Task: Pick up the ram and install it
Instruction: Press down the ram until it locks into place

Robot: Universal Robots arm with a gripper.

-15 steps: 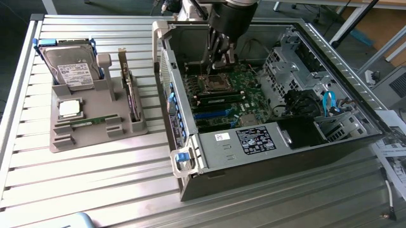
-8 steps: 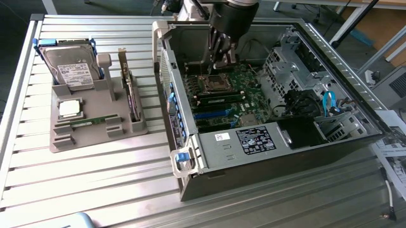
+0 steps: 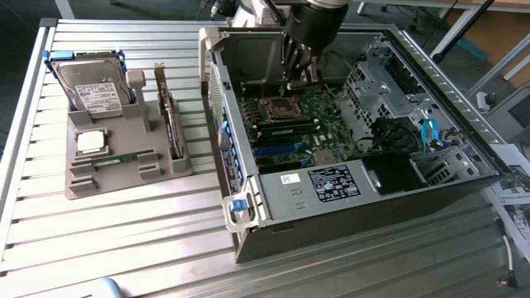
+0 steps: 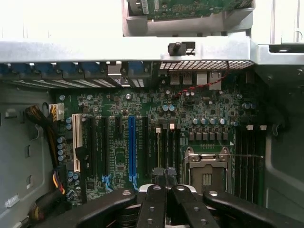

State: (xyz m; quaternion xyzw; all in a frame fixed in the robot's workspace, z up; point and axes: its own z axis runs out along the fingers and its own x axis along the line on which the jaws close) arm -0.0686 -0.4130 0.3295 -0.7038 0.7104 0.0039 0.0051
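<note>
fingers (image 4: 156, 178) are sitting closed on nothing, gripper (image 3: 296, 77) hanging inside the computer case (image 3: 431, 186) above the motherboard (image 4: 142, 118). a ram (image 3: 286, 130) is lying seated beside the cpu socket (image 4: 206, 171), below the fingertips; another ram (image 3: 112, 161) is resting well apart on the grey tray (image 3: 124, 180).

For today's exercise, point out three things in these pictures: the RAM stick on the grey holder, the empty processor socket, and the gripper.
RAM stick (image 3: 116, 159), exterior view: middle of its green board.
Processor socket (image 4: 207, 172), wrist view: centre of the socket.
Gripper (image 4: 165, 175), wrist view: between its shut fingertips.
</note>
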